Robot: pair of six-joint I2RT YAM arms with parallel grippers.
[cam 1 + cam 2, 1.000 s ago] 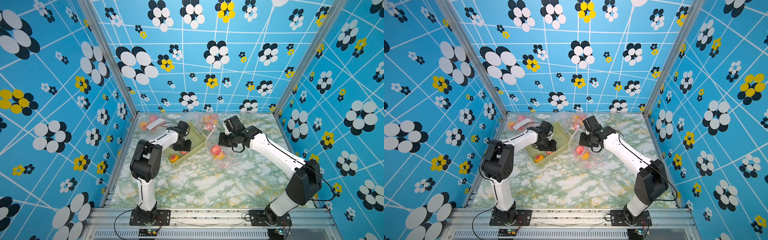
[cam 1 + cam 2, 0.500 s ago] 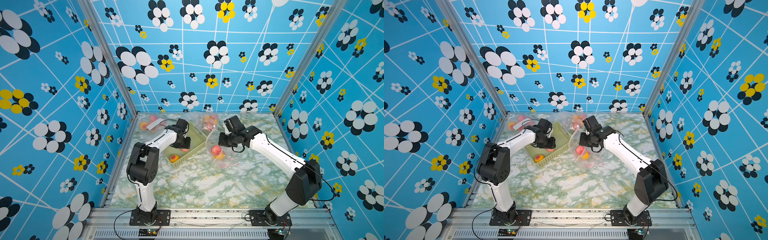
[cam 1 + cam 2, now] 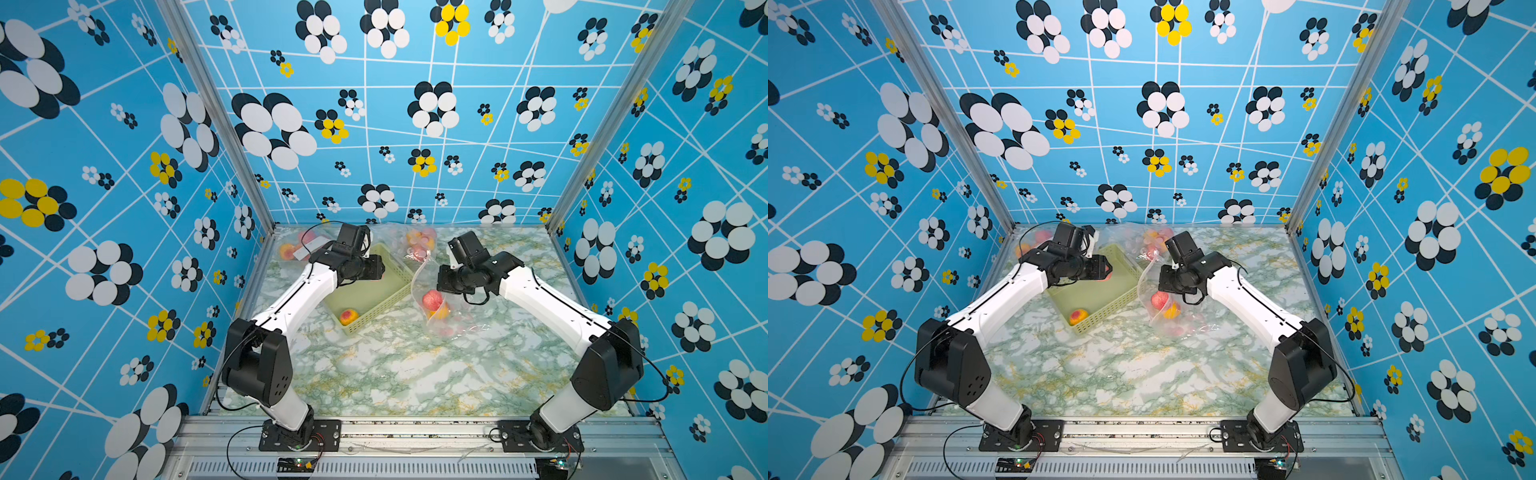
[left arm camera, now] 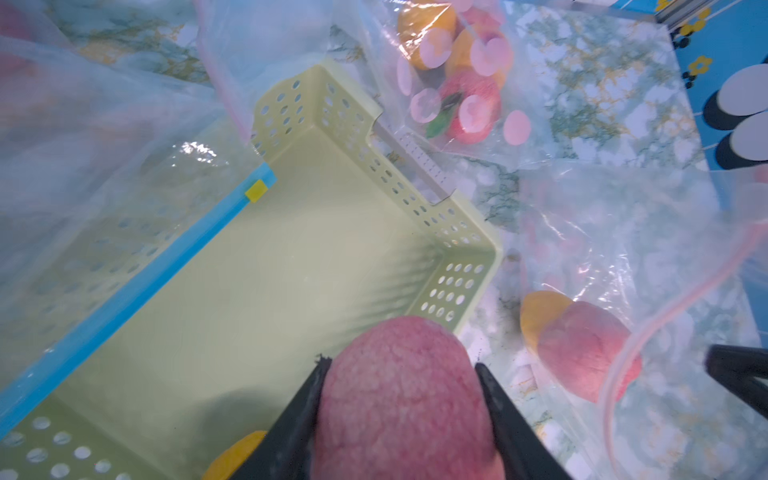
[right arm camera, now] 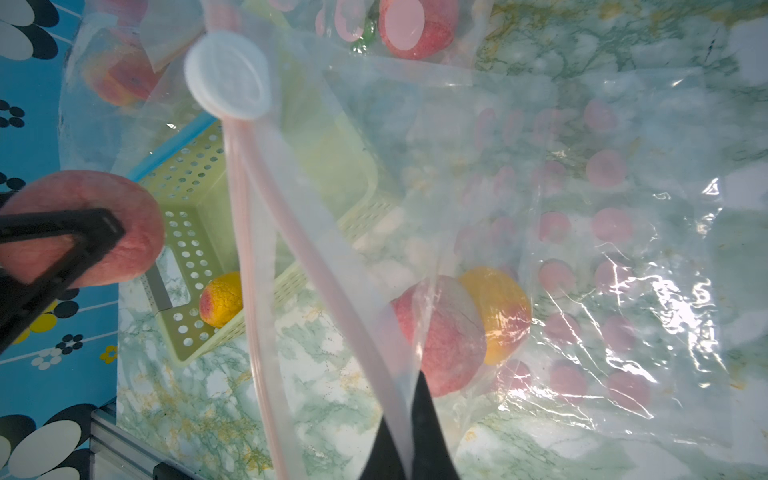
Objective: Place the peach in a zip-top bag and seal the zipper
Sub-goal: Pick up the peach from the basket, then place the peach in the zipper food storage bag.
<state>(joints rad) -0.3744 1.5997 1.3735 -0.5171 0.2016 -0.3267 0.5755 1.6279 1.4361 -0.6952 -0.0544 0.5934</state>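
My left gripper (image 4: 400,365) is shut on a pink peach (image 4: 405,399) and holds it above the pale green basket (image 4: 291,270). The same peach (image 5: 137,232) shows in the right wrist view. In a top view this gripper (image 3: 376,268) hangs over the basket's far end. My right gripper (image 5: 409,399) is shut on the rim of a clear zip-top bag (image 5: 582,249) with pink dots and holds its mouth up, to the right of the basket. Two peaches (image 5: 440,336) lie inside that bag. In both top views the bag (image 3: 432,307) hangs from the right gripper (image 3: 442,282).
One more peach (image 3: 348,316) lies in the basket's near corner. Other bags with peaches lie at the back (image 3: 419,243) and back left (image 3: 297,249). A bag with a blue zipper strip (image 4: 124,291) drapes over the basket's side. The held bag's white slider (image 5: 227,81) sticks up.
The left gripper has closed on the peach and risen a little over the basket, toward its far end. The right arm and its bag have stayed still.
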